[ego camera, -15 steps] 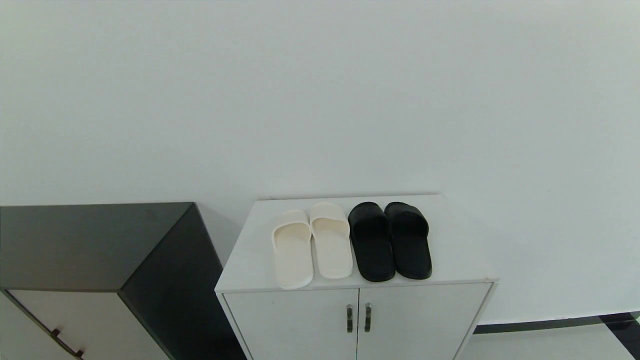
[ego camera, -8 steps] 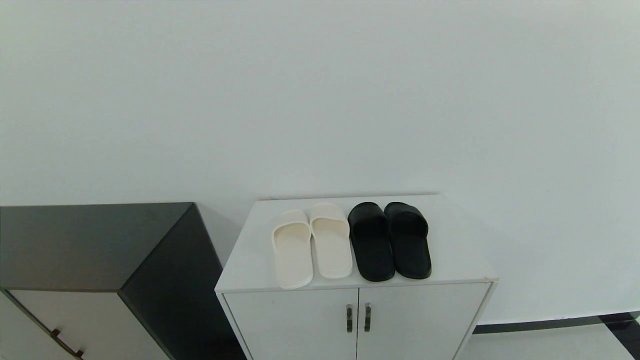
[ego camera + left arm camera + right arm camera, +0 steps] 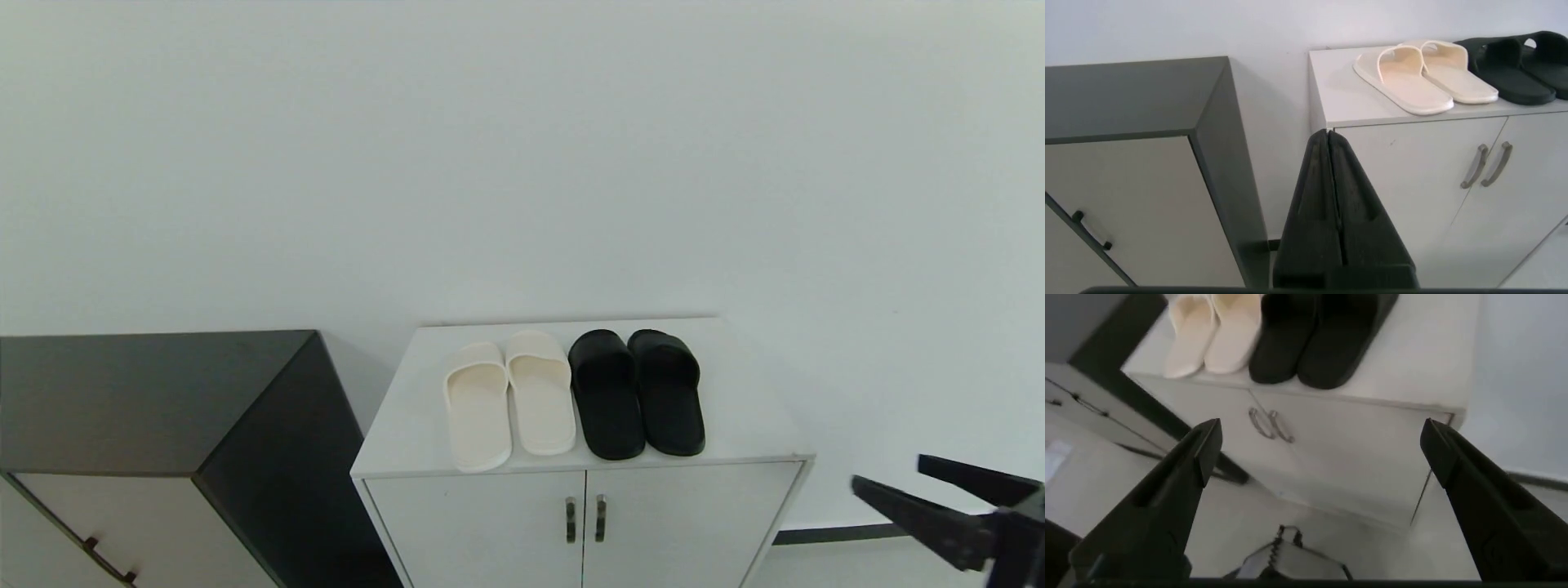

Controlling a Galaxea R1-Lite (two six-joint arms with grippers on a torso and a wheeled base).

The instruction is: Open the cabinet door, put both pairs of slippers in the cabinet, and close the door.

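White slippers (image 3: 531,400) and black slippers (image 3: 612,400) sit in a row on top of a white cabinet (image 3: 743,425) against a pale wall (image 3: 522,163); the pairs lie just beside each other, toes toward the wall, the white pair on the left, the black on the right, heels near the front edge. Both doors (image 3: 482,531) below are shut, their two metal handles (image 3: 571,519) upright and close together at the centre seam. A dark cabinet (image 3: 163,392) stands just left of the white one, a slim handle on its pale front. The right gripper (image 3: 887,471) hangs low off the cabinet's right front corner, well apart from it, jaws spread wide and holding nothing; its wrist view looks between the two fingers (image 3: 1167,490) at the slippers and handles. The left gripper (image 3: 1328,139) points toward the cabinet's left front edge, its black fingers pressed flat together with nothing between them, clear of doors and slippers.
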